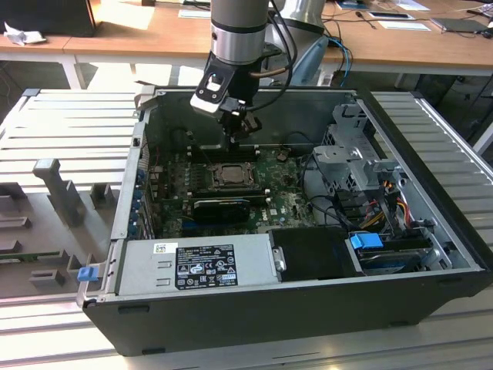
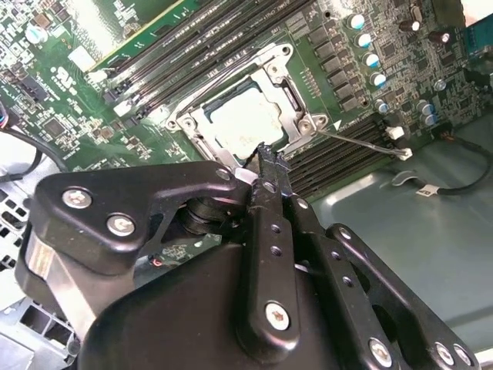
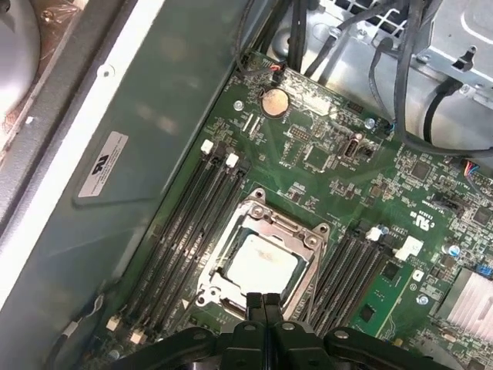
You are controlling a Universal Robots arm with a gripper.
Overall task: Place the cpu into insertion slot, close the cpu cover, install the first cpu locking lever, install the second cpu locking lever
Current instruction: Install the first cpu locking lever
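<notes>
The cpu (image 3: 262,264) (image 2: 245,123) lies flat in the insertion slot (image 1: 229,174) on the green motherboard, its dull silver top showing. The cpu cover (image 3: 286,224) (image 2: 283,81), a silver frame, lies down around it. In the second wrist view a thin silver lever rod (image 2: 362,143) sticks out sideways from one socket corner, away from the frame. My gripper (image 3: 266,301) (image 2: 266,152) (image 1: 238,129) hangs just above the socket's edge, its black fingers pressed together with nothing between them.
Long black memory slots (image 3: 192,223) flank the socket on both sides. A black card (image 1: 222,206) lies in front of it. Case walls (image 1: 146,146), a drive cage (image 1: 354,158), cables (image 1: 323,200) and the power supply (image 1: 196,262) surround the board.
</notes>
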